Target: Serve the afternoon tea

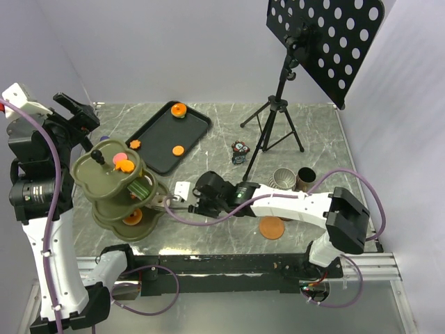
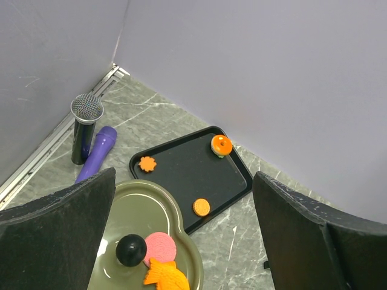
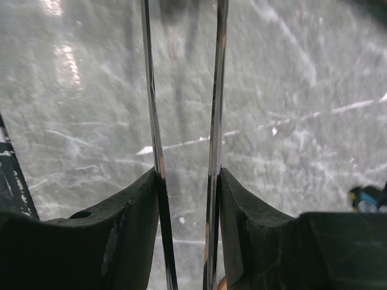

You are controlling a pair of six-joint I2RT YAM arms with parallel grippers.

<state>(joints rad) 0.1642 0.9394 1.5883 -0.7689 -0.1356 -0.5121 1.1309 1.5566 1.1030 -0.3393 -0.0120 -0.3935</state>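
Observation:
A green tiered stand [image 1: 89,175] stands at the left; its top plate [image 2: 142,205] carries a pink cookie [image 2: 160,249] and an orange fish pastry [image 2: 164,277]. Lower tiers hold a green pastry [image 1: 141,188] and an orange one [image 1: 132,217]. The black tray [image 1: 161,132] holds three orange pastries [image 2: 221,145] [image 2: 147,163] [image 2: 201,207]. A grey cup [image 1: 283,179], a copper cup [image 1: 306,178] and a brown saucer [image 1: 272,227] sit at the right. My left gripper [image 2: 184,181] hangs open above the stand. My right gripper [image 3: 187,181] is shut on thin metal tongs [image 3: 214,109], which point toward the stand's lower tier [image 1: 158,203].
A microphone [image 2: 84,127] and a purple handle [image 2: 97,154] lie in the far left corner. A music stand's tripod [image 1: 278,118] occupies the back middle, with a small dark object [image 1: 240,149] beside it. A small white piece [image 1: 182,189] of my right gripper is by the tiered stand.

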